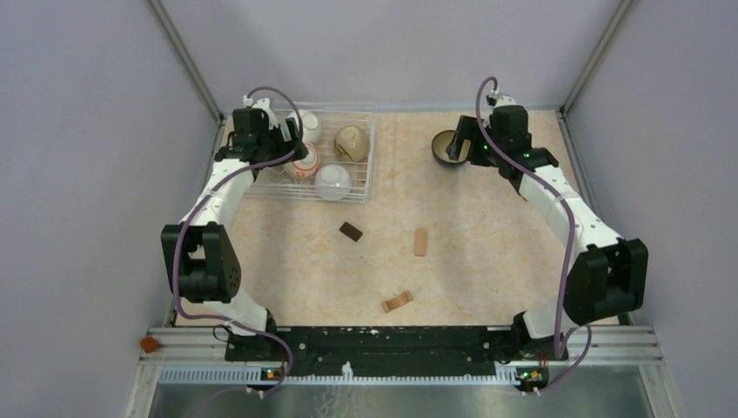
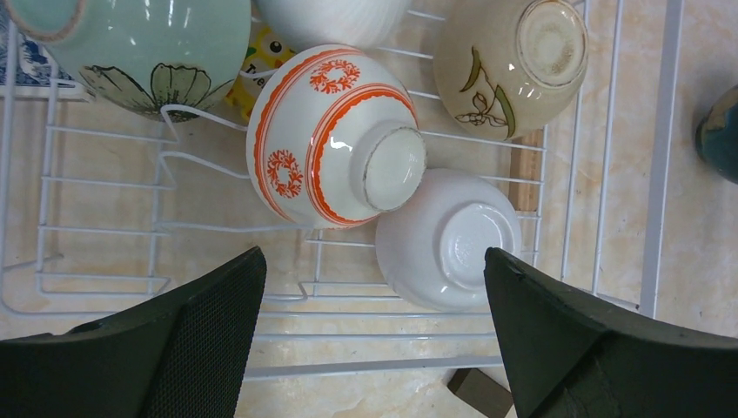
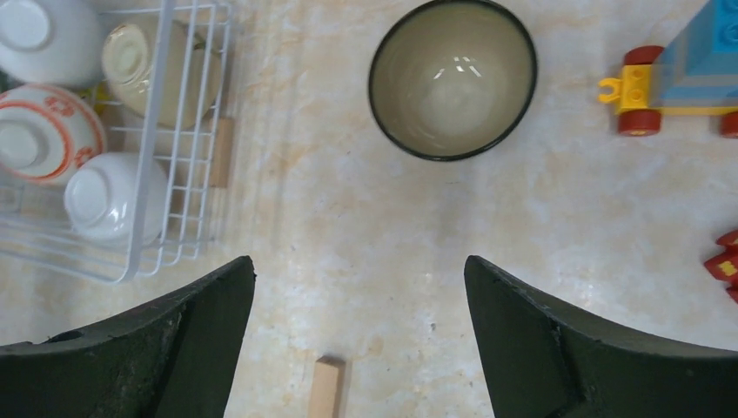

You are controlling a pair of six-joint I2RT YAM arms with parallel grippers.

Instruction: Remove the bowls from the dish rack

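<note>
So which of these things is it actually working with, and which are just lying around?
Part of the job: dish rack; in it the orange-patterned bowl, white bowl, second white bowl, tan bowl, pale-green bowl; dark bowl standing on the table outside the rack.

Just lying about: light wooden blocks, dark block, toy vehicle.

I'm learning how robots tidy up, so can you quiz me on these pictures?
1. True or false: the orange-patterned bowl lies bottom-up in the dish rack.
2. Where is the dark-rimmed bowl? A in the rack; B upright on the table; C in a gripper.
3. Fill in: the left gripper and right gripper are both ____.
Key: 1 true; 2 B; 3 open.
</note>
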